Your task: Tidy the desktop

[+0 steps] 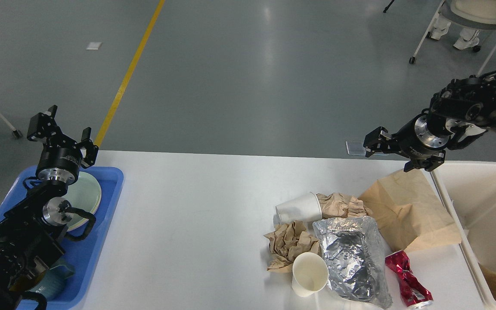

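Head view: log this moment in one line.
left gripper open, empty | right gripper open, empty | desktop cluttered | cream bin right

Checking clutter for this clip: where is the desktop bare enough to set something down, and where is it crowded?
The desktop is bare from the blue tray across to the tipped paper cup, and along the far edge. Crowded front right: crumpled brown paper, upright cup, foil bag, crushed red can, paper bag beside the cream bin.
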